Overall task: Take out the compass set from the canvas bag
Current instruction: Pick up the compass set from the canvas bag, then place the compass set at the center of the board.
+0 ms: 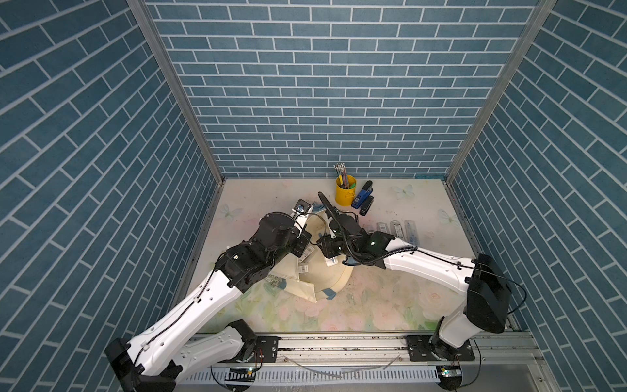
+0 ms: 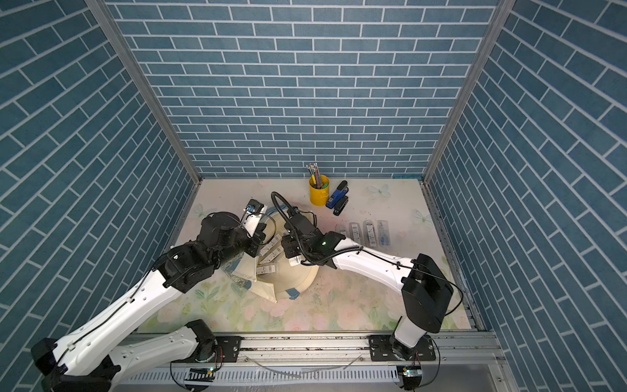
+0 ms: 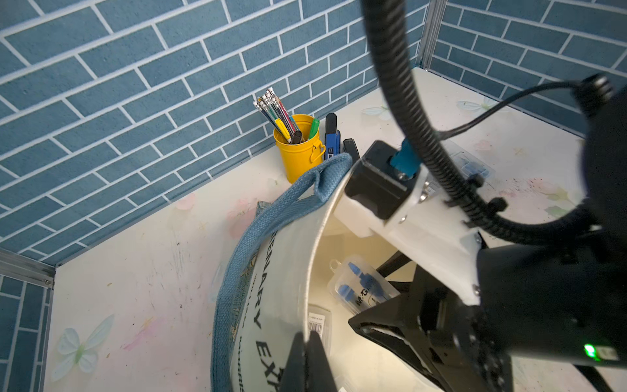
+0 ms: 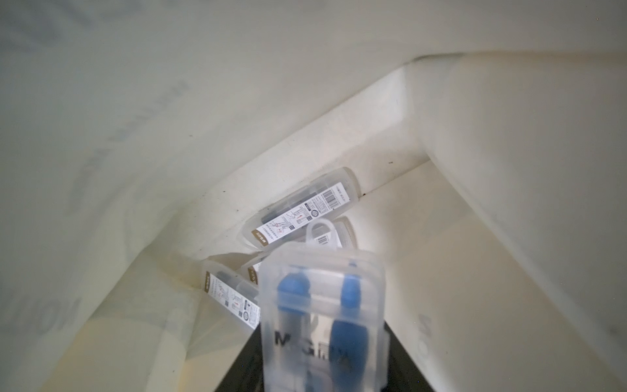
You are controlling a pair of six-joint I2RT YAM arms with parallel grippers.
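The cream canvas bag (image 1: 327,281) (image 2: 300,276) lies at mid-table with its mouth held wide. My left gripper (image 3: 308,339) is shut on the bag's rim (image 3: 315,258), next to the blue strap handle (image 3: 271,220). My right gripper (image 4: 320,359) reaches inside the bag and is shut on a compass set (image 4: 322,305), a clear plastic case with blue parts. The left wrist view shows this same compass set (image 3: 361,285) between the right gripper's black fingers (image 3: 390,312). Other clear cases (image 4: 305,207) lie deeper in the bag.
Several compass sets (image 1: 397,232) (image 2: 368,234) lie in a row on the table to the right of the bag. A yellow pencil cup (image 1: 345,194) and a blue stapler (image 1: 361,198) stand by the back wall. Brick-patterned walls enclose three sides.
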